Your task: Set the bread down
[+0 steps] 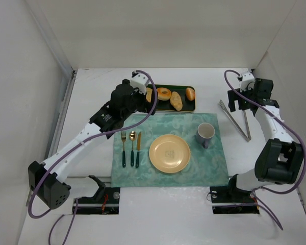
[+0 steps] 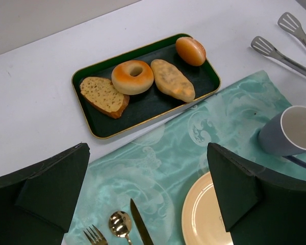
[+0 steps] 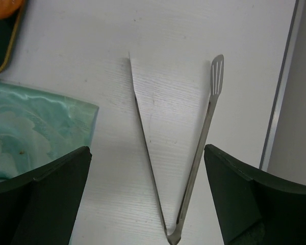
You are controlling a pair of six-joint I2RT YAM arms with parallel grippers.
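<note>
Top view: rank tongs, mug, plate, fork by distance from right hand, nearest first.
1. Tongs, just beneath the right hand, off the placemat.
2. Mug, placemat's far right.
3. Plate, placemat centre.
4. Fork, placemat's left side.

Golden-brown bagel [image 2: 132, 77], orange-brown bun [image 2: 190, 50], dark green tray [image 2: 158, 102].

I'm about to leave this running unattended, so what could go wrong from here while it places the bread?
The bagel sits crowded between the bread slice and the long roll on the tray, so the open left fingers could knock a neighbour. The tongs lie flat under the open right fingers; their thin metal arms may slip out of a grasp. The mug stands close beside the plate, so a carry could clip it.
</note>
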